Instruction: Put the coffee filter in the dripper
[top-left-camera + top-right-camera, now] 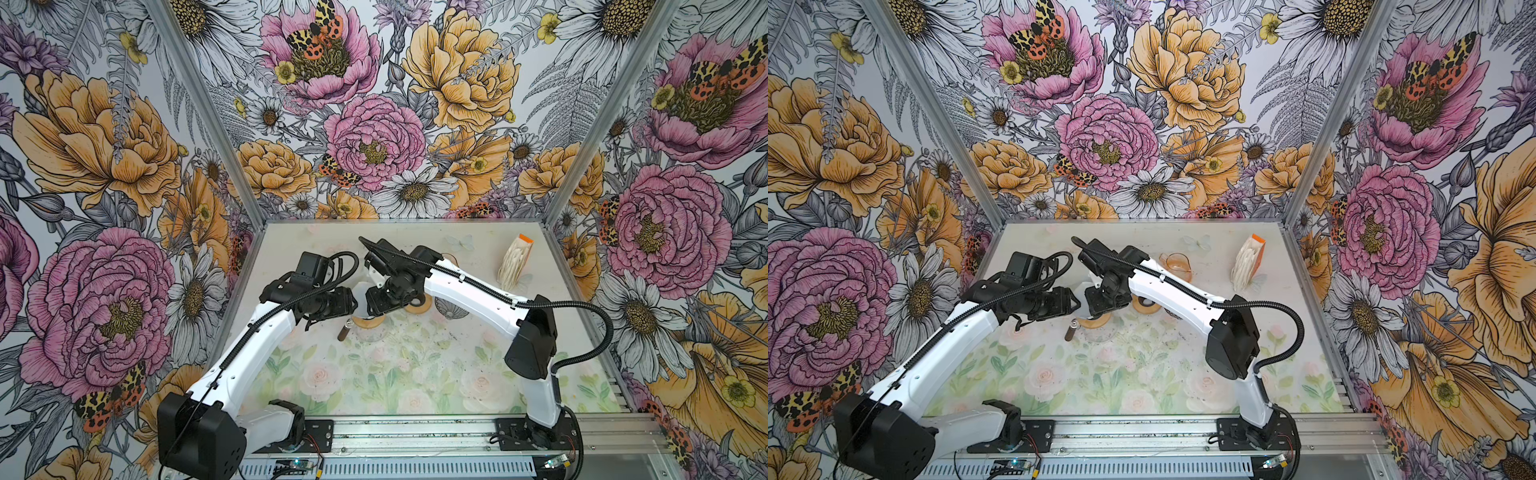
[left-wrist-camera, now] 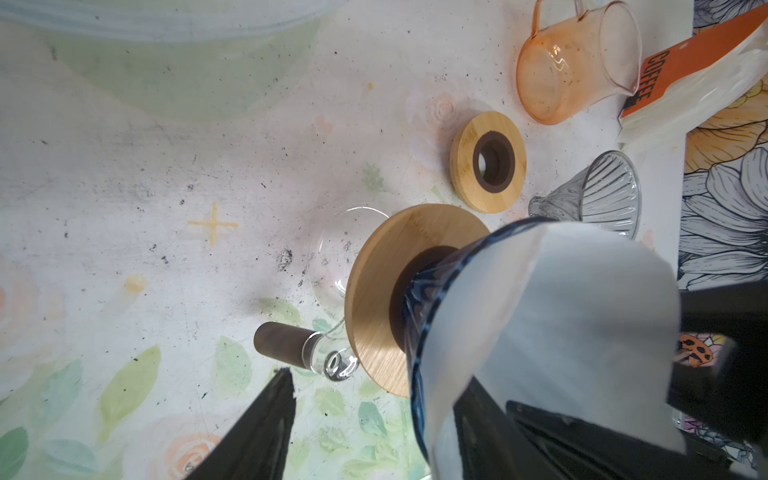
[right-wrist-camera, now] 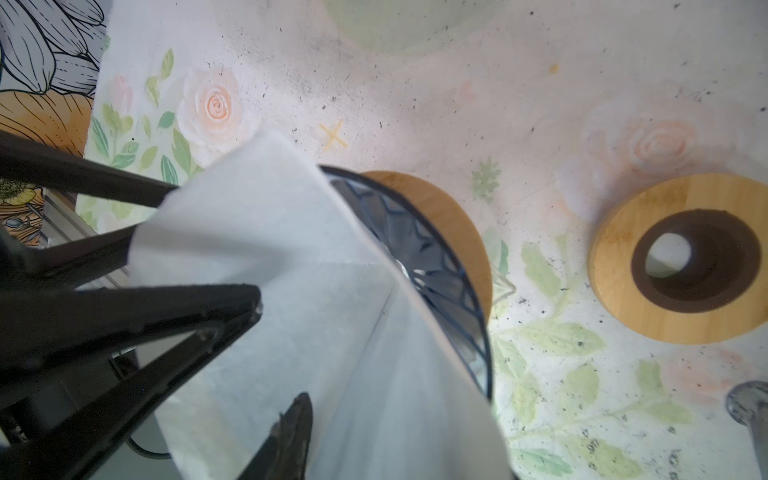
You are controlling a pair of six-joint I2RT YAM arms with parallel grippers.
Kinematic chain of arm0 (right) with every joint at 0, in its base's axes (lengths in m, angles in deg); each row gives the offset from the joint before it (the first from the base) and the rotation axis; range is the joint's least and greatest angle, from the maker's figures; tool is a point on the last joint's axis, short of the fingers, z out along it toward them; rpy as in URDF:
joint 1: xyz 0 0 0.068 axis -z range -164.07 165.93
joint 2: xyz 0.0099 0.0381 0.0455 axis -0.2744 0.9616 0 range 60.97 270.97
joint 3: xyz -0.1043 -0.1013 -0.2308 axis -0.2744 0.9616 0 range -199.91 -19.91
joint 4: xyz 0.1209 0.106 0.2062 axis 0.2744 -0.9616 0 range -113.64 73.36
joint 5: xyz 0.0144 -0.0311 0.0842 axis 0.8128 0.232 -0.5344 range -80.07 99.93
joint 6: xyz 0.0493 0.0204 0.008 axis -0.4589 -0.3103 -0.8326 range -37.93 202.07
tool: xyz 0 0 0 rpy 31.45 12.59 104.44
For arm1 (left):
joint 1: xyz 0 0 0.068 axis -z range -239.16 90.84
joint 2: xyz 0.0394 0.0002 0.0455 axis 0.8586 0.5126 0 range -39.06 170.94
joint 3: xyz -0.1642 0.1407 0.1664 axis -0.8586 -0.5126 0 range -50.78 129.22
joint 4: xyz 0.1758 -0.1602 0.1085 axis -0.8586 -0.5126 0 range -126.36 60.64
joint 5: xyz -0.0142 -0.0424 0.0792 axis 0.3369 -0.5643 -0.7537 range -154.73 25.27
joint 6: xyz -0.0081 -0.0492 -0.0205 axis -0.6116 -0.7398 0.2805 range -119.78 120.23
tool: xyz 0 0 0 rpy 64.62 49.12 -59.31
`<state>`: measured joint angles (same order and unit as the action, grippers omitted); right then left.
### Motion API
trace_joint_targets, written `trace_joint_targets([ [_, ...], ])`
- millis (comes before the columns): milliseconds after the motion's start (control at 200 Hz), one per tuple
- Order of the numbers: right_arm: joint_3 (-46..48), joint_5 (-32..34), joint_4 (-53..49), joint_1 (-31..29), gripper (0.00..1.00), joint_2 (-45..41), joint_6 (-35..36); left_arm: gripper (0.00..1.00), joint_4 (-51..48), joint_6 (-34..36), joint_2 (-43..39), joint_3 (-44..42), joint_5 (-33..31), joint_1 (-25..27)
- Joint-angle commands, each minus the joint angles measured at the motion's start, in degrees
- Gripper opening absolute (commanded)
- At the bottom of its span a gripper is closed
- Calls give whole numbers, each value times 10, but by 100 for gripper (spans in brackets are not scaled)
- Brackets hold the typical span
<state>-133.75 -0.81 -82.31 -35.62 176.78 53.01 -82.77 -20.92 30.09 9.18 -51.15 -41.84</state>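
Here, limp coffee filter (image 3: 270,232), apparently seated in fragile glass dripper (image 3: 436,266): pinch rim lightly. Jaws of right gripper (image 3: 278,353) apart; left gripper (image 1: 356,300) also apart.

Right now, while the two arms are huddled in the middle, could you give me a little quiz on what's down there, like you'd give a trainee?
1. True or false: the white coffee filter lies flat on the table.
2. The blue dripper rests on: A a wooden disc, B a metal tray, C a folded towel?
3. What word is printed on the orange pack, as the left wrist view shows it?

Key
1. False: it stands opened in the blue dripper.
2. A.
3. COFFEE.
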Motion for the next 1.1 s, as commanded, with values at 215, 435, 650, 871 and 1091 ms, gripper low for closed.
trace_joint_targets([
  [215, -14, 32, -2, 22, 51, -17, -12, 60, 1, 15, 7, 16, -8, -8],
  [435, -14, 26, -2, 22, 51, 4, -19, 60, 1, 17, 17, 17, -11, -9],
  [650, -14, 24, -2, 22, 51, 15, -17, 60, 1, 21, 26, 18, -12, -11],
  [871, -16, 20, -1, 22, 51, 22, -15, 60, 1, 22, 27, 16, -14, -11],
  [1091, -21, 14, -2, 22, 51, 22, -14, 61, 0, 18, 20, 20, -11, -11],
])
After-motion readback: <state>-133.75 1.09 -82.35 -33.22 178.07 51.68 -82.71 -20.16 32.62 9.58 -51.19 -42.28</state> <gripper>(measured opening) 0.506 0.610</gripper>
